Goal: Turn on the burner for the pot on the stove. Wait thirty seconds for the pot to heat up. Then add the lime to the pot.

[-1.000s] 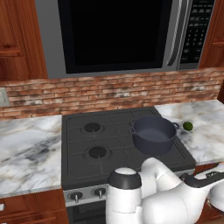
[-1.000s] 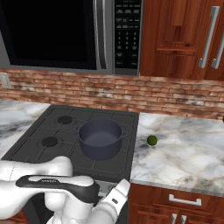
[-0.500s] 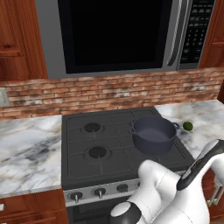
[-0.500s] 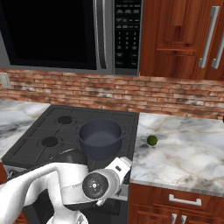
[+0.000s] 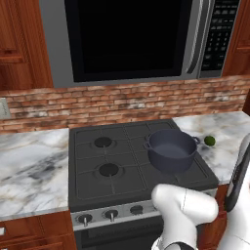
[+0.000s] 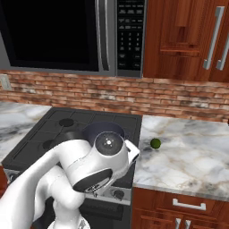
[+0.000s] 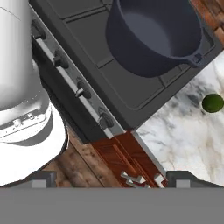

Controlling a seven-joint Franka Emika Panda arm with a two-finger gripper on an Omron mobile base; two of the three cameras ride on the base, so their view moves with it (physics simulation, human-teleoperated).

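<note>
Hand view: lime (image 7: 213, 103) lies on the marble counter (image 7: 183, 131), up and right of my claw (image 7: 111, 177), well apart. Pot (image 7: 153, 35) sits on the stove (image 7: 109, 83) beyond. My claw's tips stand spread wide, holding nothing.

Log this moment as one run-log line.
phase: approaching stove knobs | gripper: open, empty | pot: front right burner of stove, lidless | lime: on marble counter right of stove, untouched
</note>
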